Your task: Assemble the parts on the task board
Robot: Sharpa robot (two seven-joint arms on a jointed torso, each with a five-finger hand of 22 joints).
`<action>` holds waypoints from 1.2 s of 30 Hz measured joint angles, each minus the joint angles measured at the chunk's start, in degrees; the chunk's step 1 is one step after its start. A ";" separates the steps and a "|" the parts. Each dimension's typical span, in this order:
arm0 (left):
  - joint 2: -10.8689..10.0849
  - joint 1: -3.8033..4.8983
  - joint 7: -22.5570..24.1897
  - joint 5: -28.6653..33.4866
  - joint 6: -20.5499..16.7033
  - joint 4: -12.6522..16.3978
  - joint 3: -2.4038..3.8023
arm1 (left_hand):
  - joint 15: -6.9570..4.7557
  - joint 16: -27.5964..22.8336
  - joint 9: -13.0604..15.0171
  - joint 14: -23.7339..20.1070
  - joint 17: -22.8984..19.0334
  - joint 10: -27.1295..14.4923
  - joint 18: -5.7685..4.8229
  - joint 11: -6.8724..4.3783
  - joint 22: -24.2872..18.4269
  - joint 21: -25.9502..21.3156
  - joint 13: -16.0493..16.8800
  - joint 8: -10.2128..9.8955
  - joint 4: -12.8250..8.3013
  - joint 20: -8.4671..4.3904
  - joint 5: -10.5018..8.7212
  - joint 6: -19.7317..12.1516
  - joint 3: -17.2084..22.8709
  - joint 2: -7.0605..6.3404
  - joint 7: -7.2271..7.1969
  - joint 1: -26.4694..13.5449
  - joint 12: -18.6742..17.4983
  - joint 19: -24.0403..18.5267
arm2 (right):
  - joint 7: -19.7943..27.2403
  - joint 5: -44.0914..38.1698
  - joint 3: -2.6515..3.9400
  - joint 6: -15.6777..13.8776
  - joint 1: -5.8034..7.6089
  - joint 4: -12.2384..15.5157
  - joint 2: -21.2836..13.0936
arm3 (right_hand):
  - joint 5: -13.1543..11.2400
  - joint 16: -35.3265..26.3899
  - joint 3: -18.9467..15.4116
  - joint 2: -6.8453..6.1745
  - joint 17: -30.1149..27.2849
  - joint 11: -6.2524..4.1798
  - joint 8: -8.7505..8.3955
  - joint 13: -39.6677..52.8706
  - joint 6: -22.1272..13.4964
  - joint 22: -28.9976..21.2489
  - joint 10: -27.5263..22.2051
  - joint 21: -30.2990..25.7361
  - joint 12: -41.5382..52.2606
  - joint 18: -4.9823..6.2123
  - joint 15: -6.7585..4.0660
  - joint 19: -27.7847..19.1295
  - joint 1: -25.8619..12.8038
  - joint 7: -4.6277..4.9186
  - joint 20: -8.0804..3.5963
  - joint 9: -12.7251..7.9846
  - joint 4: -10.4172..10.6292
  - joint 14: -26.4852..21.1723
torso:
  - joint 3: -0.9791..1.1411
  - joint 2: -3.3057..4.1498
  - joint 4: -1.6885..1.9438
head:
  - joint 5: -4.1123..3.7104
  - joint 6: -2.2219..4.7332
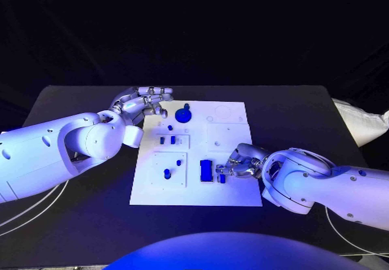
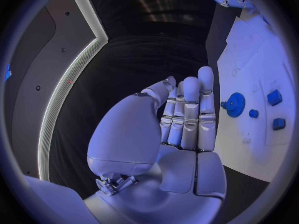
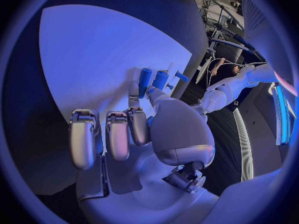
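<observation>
Black counter [image 1: 308, 112] carries the white board [image 1: 231, 194] – the right hand [image 1: 242, 160], fingers [image 3: 118, 134] curled in and pinching a small blue block, sits just beside the upright blue block [image 1: 206, 170] at the near edge, far nearer than the flat, straight-fingered left hand [image 1: 144, 103].

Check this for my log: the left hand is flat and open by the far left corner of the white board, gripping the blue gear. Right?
Not quite. The left hand is open by that corner of the board, but grips nothing; the blue gear lies on the board beside its fingertips, as the left wrist view shows.
</observation>
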 measured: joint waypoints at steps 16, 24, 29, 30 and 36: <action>0.23 0.00 -0.18 -0.12 0.02 -0.03 -0.01 | 0.08 0.00 0.00 -0.08 -0.08 0.00 0.00 0.00 0.00 0.00 0.00 0.00 0.00 0.00 0.20 -0.19 0.00 0.00 -0.19 0.00 0.00 0.00 | 0.07 -0.59 -0.05 0.77 -0.05 -0.01 0.01 | -4.02 0.20 -4.97 -0.99 -0.01 -0.22 0.74 0.00 0.04 -0.01 -0.24 0.21 0.00 0.00 0.01 0.00 -3.81 -0.05 0.00 0.87 3.02 0.00 | 0.03 0.00 -0.05 | -0.03 0.01; 0.20 0.00 -0.26 -0.21 0.02 -0.04 -0.01 | 0.08 0.00 0.00 -0.08 -0.08 0.01 0.00 -0.01 0.00 0.00 0.00 0.00 0.00 0.00 0.20 -0.19 0.00 0.00 -0.19 0.00 0.00 0.00 | 0.15 -0.89 -0.05 0.65 -0.06 0.16 -0.10 | -5.91 0.20 -9.05 -0.24 0.01 -0.22 1.16 -0.01 0.04 -0.01 -0.24 0.21 -0.01 0.00 0.01 0.00 -5.02 -0.05 0.01 1.39 5.19 0.00 | 0.03 0.01 -0.05 | -0.12 0.02; 0.19 0.00 -0.30 -0.25 0.02 -0.04 -0.01 | 0.08 0.00 0.00 -0.08 -0.07 0.01 0.00 -0.01 0.00 0.00 0.00 0.23 0.00 0.00 0.20 -0.19 0.00 0.22 -0.19 0.22 0.00 0.00 | 0.41 -1.15 -0.05 0.48 -0.07 0.53 -0.61 | -7.72 0.20 -11.40 -0.24 0.04 -0.22 1.16 -0.01 -0.14 0.01 -0.24 0.21 -0.01 0.00 0.01 0.00 -5.02 0.12 0.01 1.61 6.28 0.00 | 0.03 0.01 -0.04 | -0.19 0.02; 0.19 0.00 -0.31 -0.25 0.02 -0.04 -0.01 | 0.08 0.00 0.00 -0.08 -0.07 0.02 0.00 -0.02 0.00 0.00 0.00 0.23 0.00 0.00 0.20 -0.19 0.00 0.22 -0.19 0.22 0.00 0.00 | 0.52 -1.21 -0.05 0.45 -0.07 0.63 -0.82 | -7.75 0.19 -11.56 -0.24 0.04 -0.22 1.16 -0.01 -0.14 0.03 -0.24 0.21 -0.01 0.00 0.02 0.00 -5.02 0.12 0.01 1.61 6.41 0.00 | 0.03 0.01 -0.04 | -0.19 0.02; 0.08 0.00 -0.34 -0.29 0.02 -0.04 -0.01 | 0.08 0.00 0.00 -0.08 -0.07 -0.13 0.00 0.13 0.00 0.00 0.00 0.23 0.00 0.00 0.20 -0.19 0.00 0.22 -0.19 0.22 0.00 0.00 | 1.77 -1.49 -0.05 0.54 -0.07 1.46 -2.93 | -7.75 0.19 -13.14 -0.82 0.03 -0.21 1.39 0.00 -0.66 0.03 -0.24 0.21 -0.01 0.00 0.02 0.00 -0.14 0.20 0.01 1.87 3.44 0.00 | 0.03 0.01 -0.03 | -0.15 0.03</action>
